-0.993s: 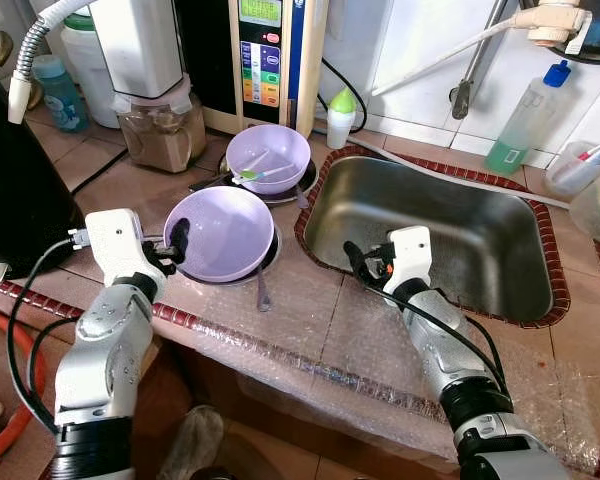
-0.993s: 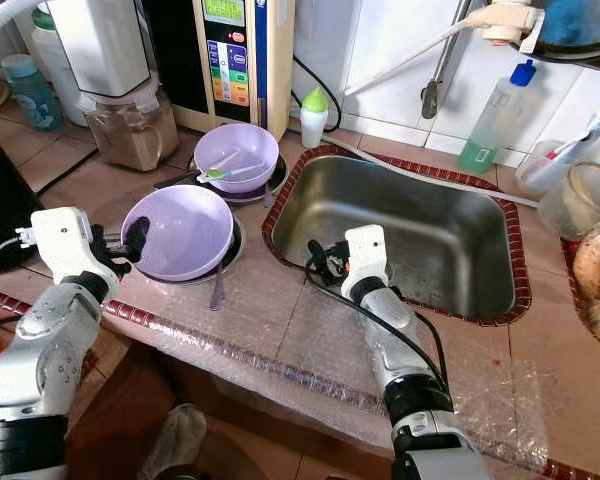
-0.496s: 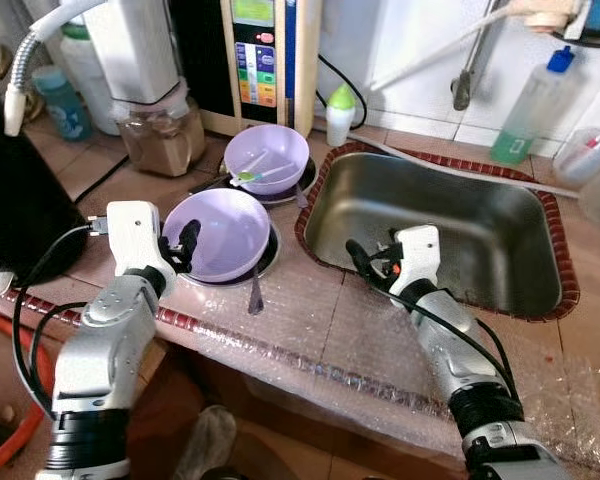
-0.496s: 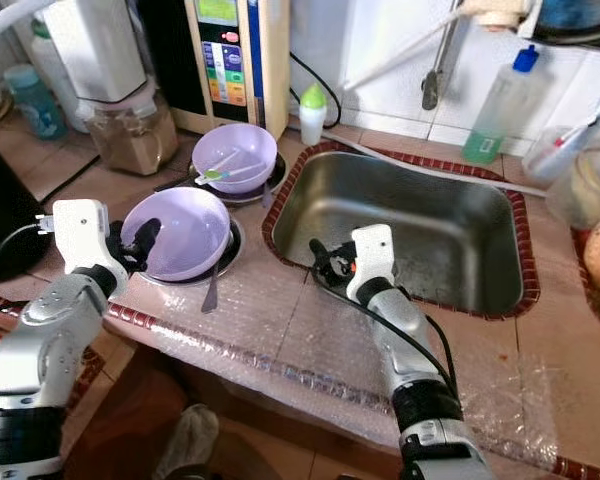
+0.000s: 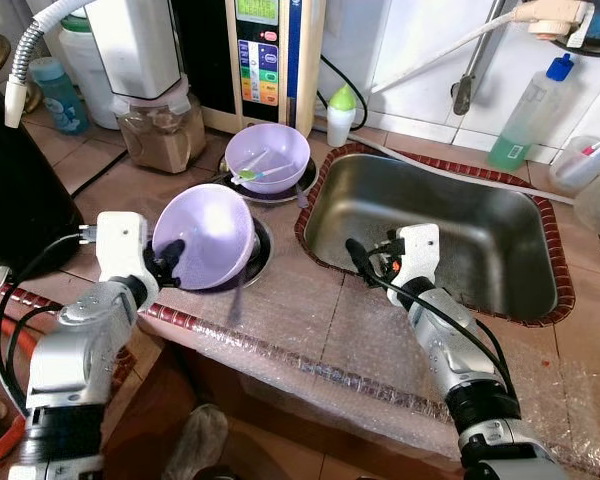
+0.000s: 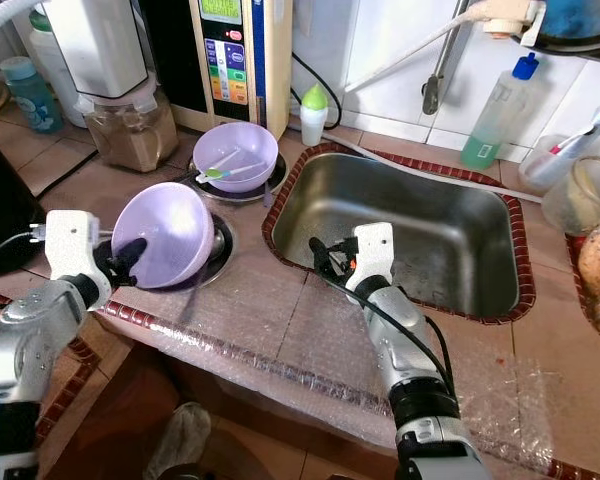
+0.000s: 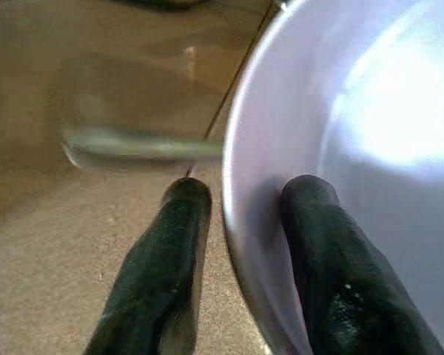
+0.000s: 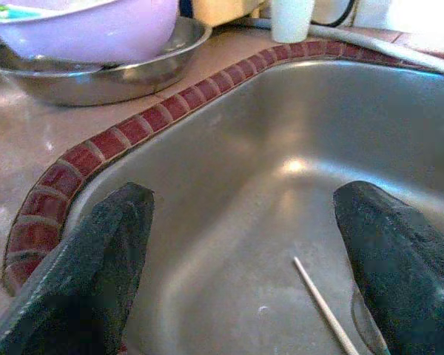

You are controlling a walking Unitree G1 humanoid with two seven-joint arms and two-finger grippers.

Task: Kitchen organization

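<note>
Left gripper (image 5: 170, 262) open astride the rim of the near purple bowl (image 5: 208, 235), tilted; right gripper (image 5: 368, 262) jaws spread over the sink (image 5: 435, 215); sorting barely begun, judging by the other bowl (image 5: 268, 156) untouched.

Lilac bowl (image 5: 205, 237) tilted steeply, rim between open fingers, over counter.

Left pincer (image 5: 170, 258) partly open, right pincer (image 5: 365, 262) spread

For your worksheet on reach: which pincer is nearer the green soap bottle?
Right. The right pincer hangs over the sink's near-left corner; the left pincer, astride the purple bowl's rim, is farther from the green soap bottle.
</note>
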